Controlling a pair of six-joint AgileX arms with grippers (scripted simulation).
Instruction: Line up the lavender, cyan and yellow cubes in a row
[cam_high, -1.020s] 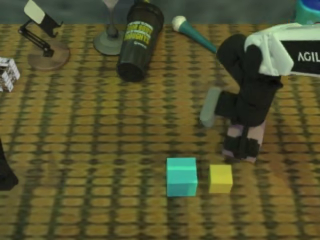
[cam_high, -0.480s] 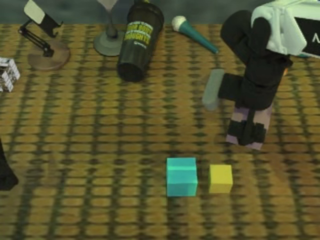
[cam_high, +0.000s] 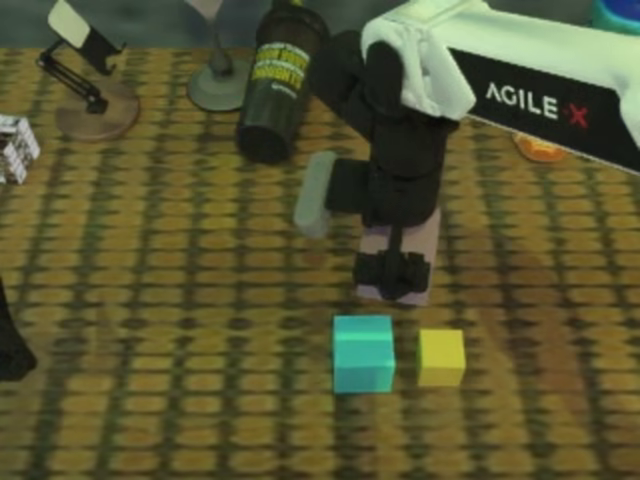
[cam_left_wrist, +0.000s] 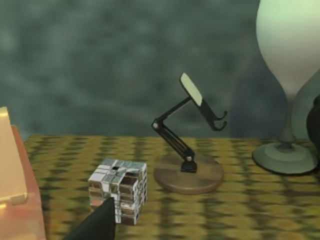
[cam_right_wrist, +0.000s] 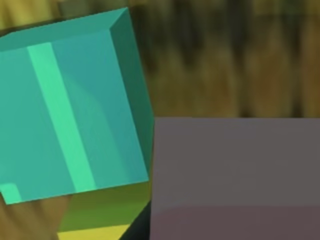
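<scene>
The right gripper (cam_high: 397, 272), clamped on the lavender cube (cam_high: 425, 240), has swung leftward across the table since a second ago and now hangs at twelve o'clock of the cyan cube (cam_high: 363, 352). The yellow cube (cam_high: 441, 357) sits just beside it, at three o'clock. The lavender cube probably belongs at nine o'clock. The left arm (cam_high: 12, 345) stays parked; its claw cannot be judged.

Left wrist view: we see a black-and-white patterned cube (cam_left_wrist: 119, 190) on the woven yellow-brown tabletop (cam_left_wrist: 240, 210), near a black phone stand (cam_left_wrist: 187, 145) with a round wooden base. A pale lamp or vase (cam_left_wrist: 287, 65) with a grey-green foot stands well apart. One dark fingertip (cam_left_wrist: 95, 222) overlaps the cube's lower edge. An orange-tan object (cam_left_wrist: 15, 190) sits at the frame edge.
</scene>
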